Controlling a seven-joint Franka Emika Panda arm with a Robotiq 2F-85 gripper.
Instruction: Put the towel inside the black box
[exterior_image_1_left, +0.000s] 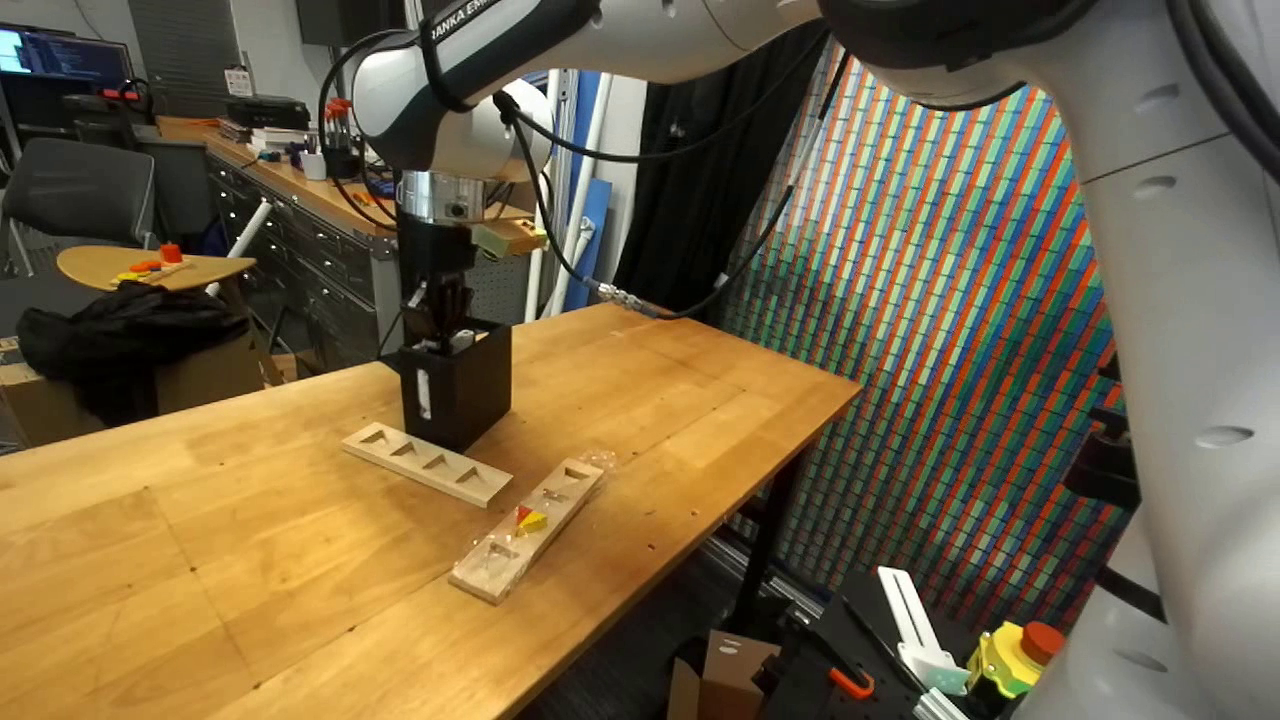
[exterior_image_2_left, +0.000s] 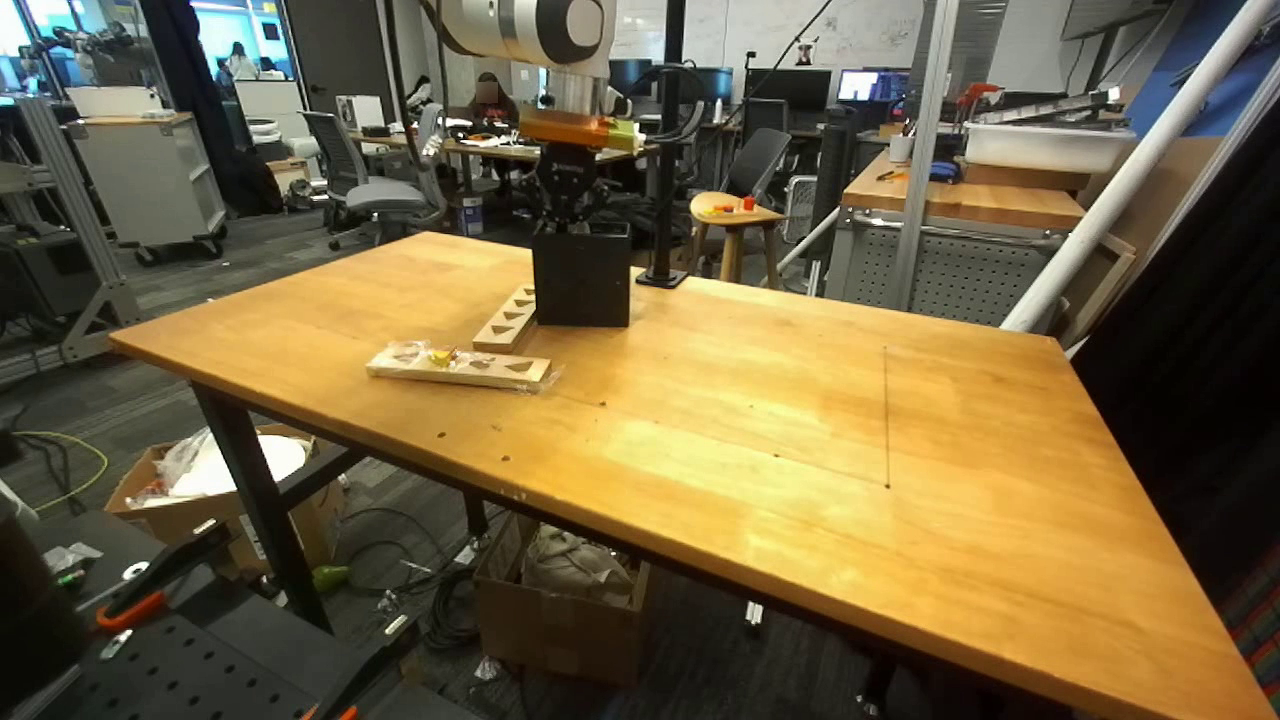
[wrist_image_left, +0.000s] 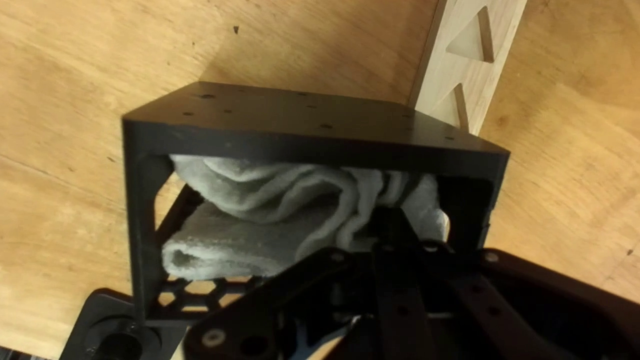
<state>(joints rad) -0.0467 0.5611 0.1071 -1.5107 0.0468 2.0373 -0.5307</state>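
The black box stands upright on the table in both exterior views (exterior_image_1_left: 470, 400) (exterior_image_2_left: 582, 282). In the wrist view its near wall (wrist_image_left: 320, 112) and open top show. The white towel (wrist_image_left: 265, 200) lies bunched in folds inside the box. A bit of white shows through a slot in the box's side (exterior_image_1_left: 424, 395). My gripper (wrist_image_left: 392, 225) points down into the box, towards one end. Its fingers are close together, with towel folds gathered at the tips. The fingertips are dark and partly hidden. The gripper also shows over the box in both exterior views (exterior_image_1_left: 442, 320) (exterior_image_2_left: 568, 215).
A bare wooden strip with triangular hollows (exterior_image_1_left: 428, 463) lies beside the box. Another strip in clear wrap, with red and yellow pieces (exterior_image_1_left: 528, 530), lies nearer the table edge. A black post on a base (exterior_image_2_left: 662, 278) stands close to the box.
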